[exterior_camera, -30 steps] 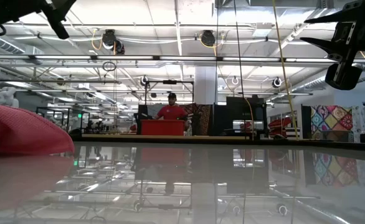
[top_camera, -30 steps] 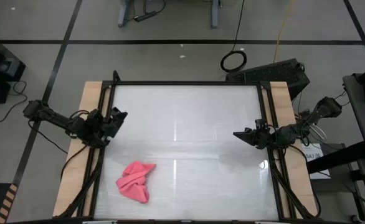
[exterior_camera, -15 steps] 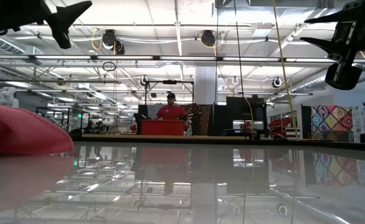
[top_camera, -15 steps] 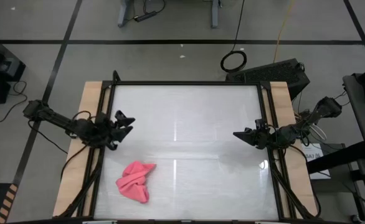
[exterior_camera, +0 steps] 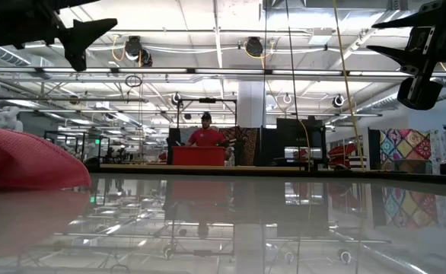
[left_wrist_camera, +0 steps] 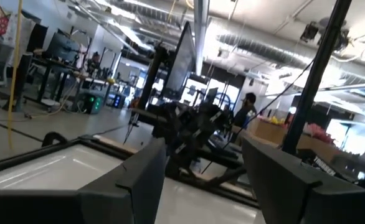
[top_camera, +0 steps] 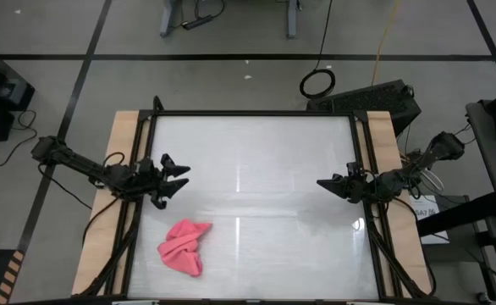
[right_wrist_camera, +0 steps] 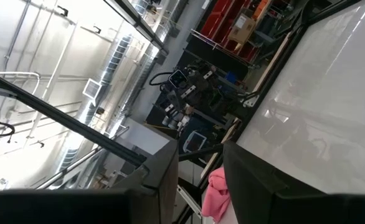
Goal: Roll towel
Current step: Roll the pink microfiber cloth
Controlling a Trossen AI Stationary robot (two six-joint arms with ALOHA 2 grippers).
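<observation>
The pink-red towel point(top_camera: 183, 246) lies crumpled on the table near its front left; it also shows in the low view point(exterior_camera: 25, 160) and the right wrist view point(right_wrist_camera: 216, 194). My left gripper point(top_camera: 183, 179) is open and empty, above the table's left side, a little beyond the towel toward the far edge; it also shows in the low view point(exterior_camera: 86, 34) and in its own wrist view point(left_wrist_camera: 201, 180). My right gripper point(top_camera: 321, 183) is open and empty, above the table's right side, also in the low view point(exterior_camera: 402, 38) and in its own wrist view point(right_wrist_camera: 198, 180).
The glossy white table top point(top_camera: 256, 144) is framed by dark rails, with wooden side strips point(top_camera: 117, 169). A person in red stands far behind the table in the room point(exterior_camera: 206, 133). A black cable coil point(top_camera: 316, 83) lies on the floor beyond the table.
My left gripper has moved from the table's left rail toward the right, out over the table and slightly toward the near edge, turning as it went. The towel and my right gripper have kept still.
</observation>
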